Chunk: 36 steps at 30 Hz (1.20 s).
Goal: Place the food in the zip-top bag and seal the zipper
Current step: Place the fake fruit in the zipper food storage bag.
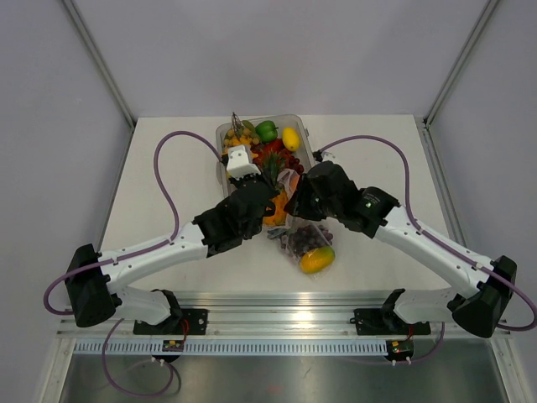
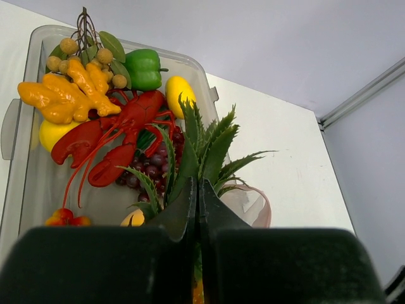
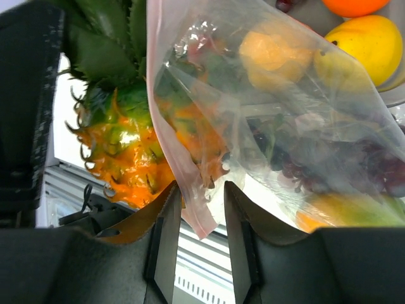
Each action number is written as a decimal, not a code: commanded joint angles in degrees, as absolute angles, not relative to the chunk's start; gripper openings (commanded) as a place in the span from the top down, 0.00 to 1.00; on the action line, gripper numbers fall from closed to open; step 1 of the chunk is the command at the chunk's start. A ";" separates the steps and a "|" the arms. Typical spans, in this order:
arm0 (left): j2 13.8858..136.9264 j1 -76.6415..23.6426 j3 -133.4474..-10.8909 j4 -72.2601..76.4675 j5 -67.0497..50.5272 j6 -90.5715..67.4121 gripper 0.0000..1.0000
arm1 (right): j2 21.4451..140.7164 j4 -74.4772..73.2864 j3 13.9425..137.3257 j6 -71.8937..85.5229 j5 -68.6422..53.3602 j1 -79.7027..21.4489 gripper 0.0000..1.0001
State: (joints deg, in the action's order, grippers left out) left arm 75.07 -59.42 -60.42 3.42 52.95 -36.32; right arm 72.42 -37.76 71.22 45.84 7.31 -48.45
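Note:
My left gripper (image 1: 267,191) (image 2: 199,183) is shut on the green leaf crown of a toy pineapple (image 2: 202,149), holding it up beside the bag's mouth. The pineapple's orange body (image 1: 277,211) shows in the right wrist view (image 3: 120,158). The clear zip-top bag (image 1: 306,238) (image 3: 285,120) holds purple grapes (image 1: 304,241) and a yellow-orange mango (image 1: 317,259). My right gripper (image 1: 295,200) (image 3: 201,190) is open, and the pinkish zipper strip (image 3: 172,163) hangs between its fingers. The pineapple is outside the bag, against the strip.
A rigid clear tray (image 1: 223,134) (image 2: 38,39) at the back holds a red lobster (image 2: 120,130), orange ginger (image 2: 69,95), a green pepper (image 2: 144,68), lemons (image 2: 178,94), and grapes. The metal rail (image 1: 277,302) runs along the table's near edge.

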 commanded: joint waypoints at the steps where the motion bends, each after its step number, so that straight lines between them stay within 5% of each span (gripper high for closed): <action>1: 75.32 -59.68 -63.10 6.33 53.79 -38.06 1.00 | 73.12 -37.18 71.02 45.26 10.46 -48.96 0.61; 9: 75.32 -59.68 -63.46 5.89 54.40 -37.88 1.00 | 72.16 -37.00 70.67 46.32 11.08 -48.96 0.99; 36: 77.35 -57.92 -66.18 1.58 57.92 -40.43 1.00 | 69.61 -37.88 78.14 47.81 6.24 -51.06 1.00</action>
